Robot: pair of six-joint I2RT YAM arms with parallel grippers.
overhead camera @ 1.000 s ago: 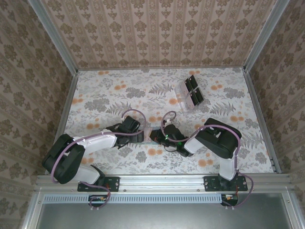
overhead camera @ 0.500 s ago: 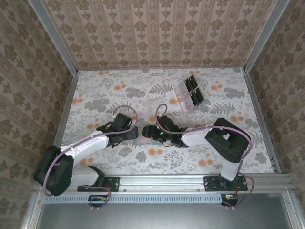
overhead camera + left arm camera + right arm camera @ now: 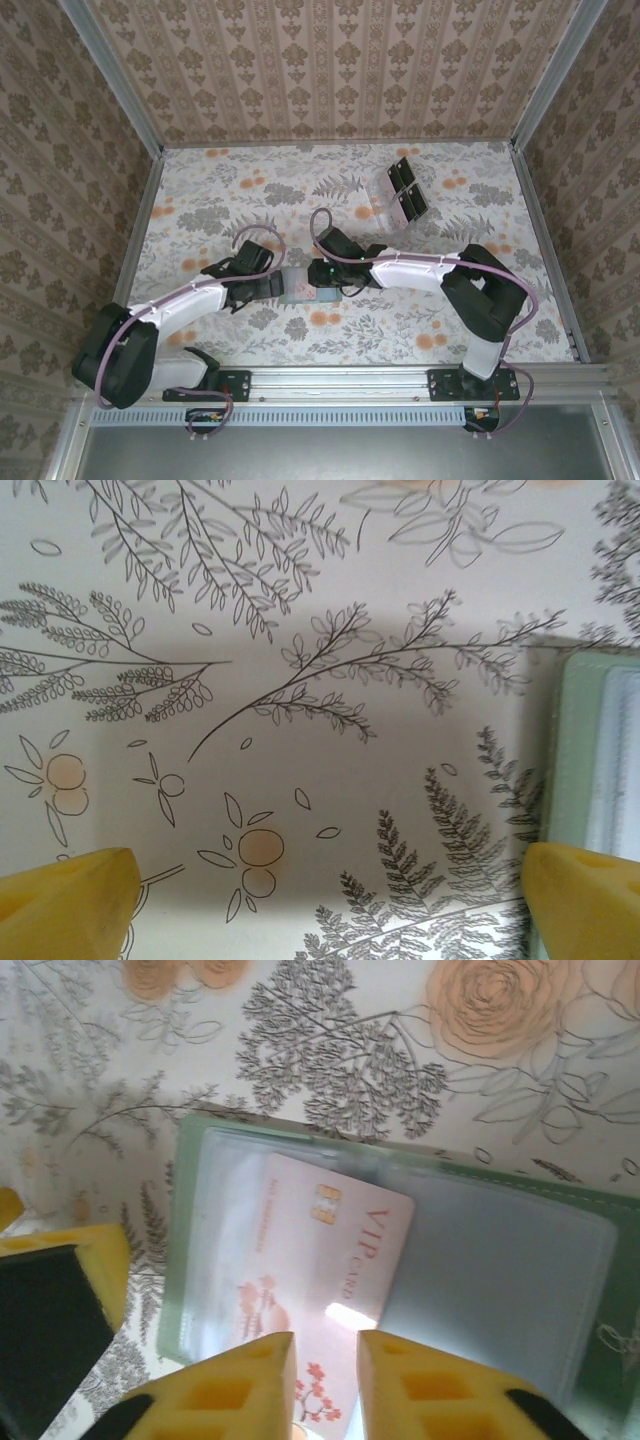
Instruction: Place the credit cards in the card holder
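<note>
One card looks partly tucked into the open card holder at seven o'clock on the worktop, right pincer nearly together over its end, grip unclear, left pincer wide apart; seating it remains.

Over 1 second, kept both arms reaching in to the middle. Drew the left gripper back leftward and lifted the right gripper a little, uncovering what looks like the card holder between the 2.
</note>
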